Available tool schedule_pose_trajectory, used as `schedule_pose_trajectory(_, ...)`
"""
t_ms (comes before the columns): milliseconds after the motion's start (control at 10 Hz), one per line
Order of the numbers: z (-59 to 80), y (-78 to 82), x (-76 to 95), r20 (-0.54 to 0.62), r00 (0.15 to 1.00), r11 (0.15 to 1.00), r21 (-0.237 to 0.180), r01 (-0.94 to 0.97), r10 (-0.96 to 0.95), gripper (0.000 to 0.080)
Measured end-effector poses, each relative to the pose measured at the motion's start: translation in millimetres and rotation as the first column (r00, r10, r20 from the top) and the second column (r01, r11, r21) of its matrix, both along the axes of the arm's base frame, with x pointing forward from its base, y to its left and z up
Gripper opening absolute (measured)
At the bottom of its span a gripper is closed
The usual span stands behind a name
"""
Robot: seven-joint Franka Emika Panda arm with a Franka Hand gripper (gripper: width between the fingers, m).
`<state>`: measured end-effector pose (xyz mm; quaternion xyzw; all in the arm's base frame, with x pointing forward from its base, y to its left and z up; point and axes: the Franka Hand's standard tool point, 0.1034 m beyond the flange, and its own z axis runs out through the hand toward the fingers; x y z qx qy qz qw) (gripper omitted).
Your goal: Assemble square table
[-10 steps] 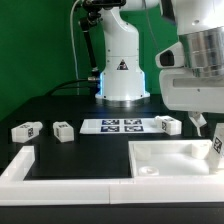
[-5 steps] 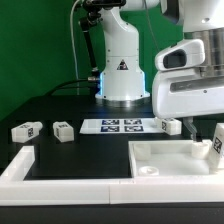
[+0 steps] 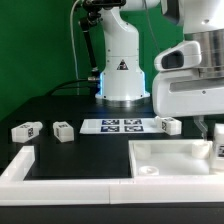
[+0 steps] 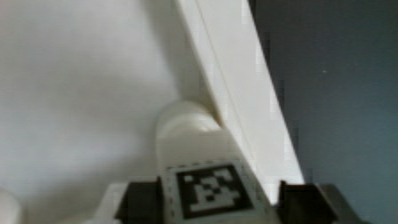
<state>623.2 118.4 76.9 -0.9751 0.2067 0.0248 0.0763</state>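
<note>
Fingers of the gripper were seen set closely on either side of a leg, whose black-and-white tag was turned toward the wrist camera. Whether the fingers were pressed firmly against the leg or merely stood beside it could not be told, since the wrist view was blurred. The leg was shown upright on the tabletop, close against its raised rim, at the edge toward the exterior view's right. Whether it was seated in a corner socket could not be made out.

The tabletop itself was laid flat on the black table, toward the exterior view's right and near the camera. Beyond it, a first loose leg was found just beside the marker board, at that board's end toward the exterior view's right. On the board's other side, a second loose leg and a third loose leg were laid near each other, well apart from the tabletop. A white border rail was placed along the near edge, at the exterior view's left. The arm's white base was seen behind the marker board.
</note>
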Motion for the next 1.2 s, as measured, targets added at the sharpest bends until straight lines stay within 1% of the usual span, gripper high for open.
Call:
schedule_pose_trajectory(300,-0.4,2.3,-0.3,-0.03,0.981,0.982,-0.002,0.189,-0.189,0.0293)
schedule_pose_trajectory(500,-0.6,6.8,-1.0,-0.072,0.899,0.902,-0.01,0.432,-0.432,0.0293)
schedule_pose_trajectory(600,-0.1,9.8,-0.6,-0.107,0.818,0.822,-0.002,0.569,-0.566,0.0293)
schedule_pose_trajectory(700,-0.6,13.2,1.3,-0.145,0.701,0.708,0.007,0.706,-0.698,0.0293)
schedule_pose_trajectory(900,-1.6,14.6,3.5,-0.19,0.552,0.56,0.013,0.829,-0.812,0.0294)
schedule_pose_trajectory(1000,-1.9,16.1,3.8,-0.199,0.506,0.515,0.009,0.857,-0.839,0.0294)
schedule_pose_trajectory(1200,-2.1,16.4,3.6,-0.192,0.544,0.551,0.018,0.834,-0.817,0.0295)
